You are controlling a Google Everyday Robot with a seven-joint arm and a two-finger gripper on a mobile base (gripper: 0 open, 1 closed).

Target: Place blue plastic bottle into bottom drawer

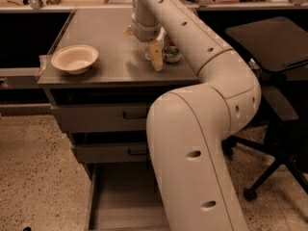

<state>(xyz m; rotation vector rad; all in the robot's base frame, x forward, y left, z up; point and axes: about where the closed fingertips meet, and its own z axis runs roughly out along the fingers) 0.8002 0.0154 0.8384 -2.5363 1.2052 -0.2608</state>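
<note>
My gripper (144, 49) hangs over the right part of the grey cabinet top (96, 37), its tan fingers (155, 59) spread apart and pointing down. A pale bit of what looks like the blue plastic bottle (148, 55) shows just left of the near finger; the rest is hidden by the gripper. Whether the fingers touch it I cannot tell. The green-and-white soda can (171, 52) stands right beside it. The bottom drawer (120, 198) is pulled out below, its grey floor showing, partly covered by my arm.
A cream bowl (74, 58) sits on the left of the cabinet top. Two upper drawers with black handles (132, 115) are shut. My arm's big white links (192, 153) fill the lower middle. A black office chair (272, 47) stands to the right.
</note>
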